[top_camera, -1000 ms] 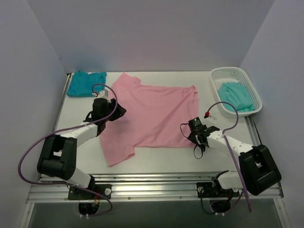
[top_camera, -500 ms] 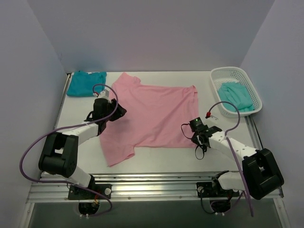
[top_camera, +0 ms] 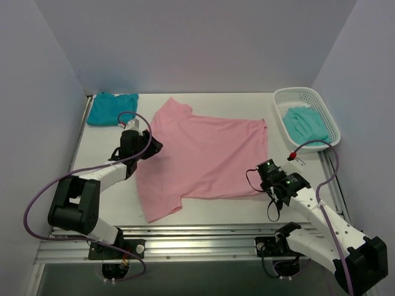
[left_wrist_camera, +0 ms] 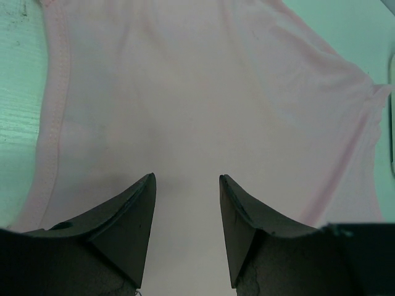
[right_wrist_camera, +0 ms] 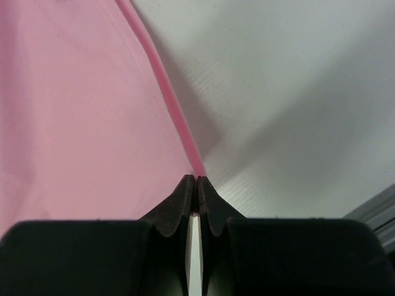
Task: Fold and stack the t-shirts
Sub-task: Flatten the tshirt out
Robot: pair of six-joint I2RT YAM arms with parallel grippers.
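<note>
The light pink t-shirt (top_camera: 203,157) lies spread flat across the middle of the table. My left gripper (top_camera: 153,147) hovers low over its left side. In the left wrist view the left gripper (left_wrist_camera: 187,182) is open, with only pink cloth (left_wrist_camera: 203,92) showing beneath the gap. My right gripper (top_camera: 264,184) is at the shirt's near right corner. In the right wrist view the right gripper (right_wrist_camera: 197,180) is shut on the pink hem (right_wrist_camera: 166,92), which runs taut away from the tips. A folded deep teal t-shirt (top_camera: 111,109) lies at the back left. A mint-teal t-shirt (top_camera: 305,123) sits in the basket.
The white mesh basket (top_camera: 321,102) stands at the back right corner, near the right wall. Bare white table (right_wrist_camera: 296,92) lies to the right of the pink hem. The metal front rail (top_camera: 197,231) runs along the near edge between the arm bases.
My right gripper closed on the pink shirt's near right corner and pulled it right and toward the front edge. The whole shirt shifted right. The left gripper stayed almost still.
</note>
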